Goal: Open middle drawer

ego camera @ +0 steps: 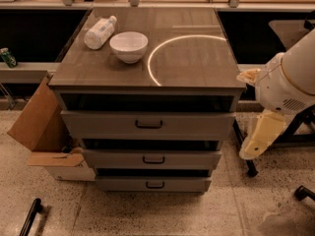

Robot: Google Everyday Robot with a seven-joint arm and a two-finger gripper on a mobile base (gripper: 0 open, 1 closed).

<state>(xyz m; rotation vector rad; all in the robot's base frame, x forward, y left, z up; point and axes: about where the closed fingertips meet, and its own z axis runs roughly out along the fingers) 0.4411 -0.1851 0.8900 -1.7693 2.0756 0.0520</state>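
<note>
- Cabinet (187,68): a hard pull may rock it. The bowl (128,45) and bottle (100,32), at 11 o'clock on its top, may then slide or roll.
- Middle drawer (197,160): appears shut, at 6 o'clock below the top drawer (197,125). The similar fronts invite a wrong pick.
- Gripper (255,144): hangs at 3 o'clock of the cabinet, close beside it. Its opening is wide. A sideways approach may strike the cabinet corner.
- Handle (153,160): small, at the drawer's centre. A shallow grip may slip off.

Middle drawer (152,159) shut; tool (256,142) hangs right of cabinet (197,68), close; bowl (129,46), bottle (100,32) on top.
</note>
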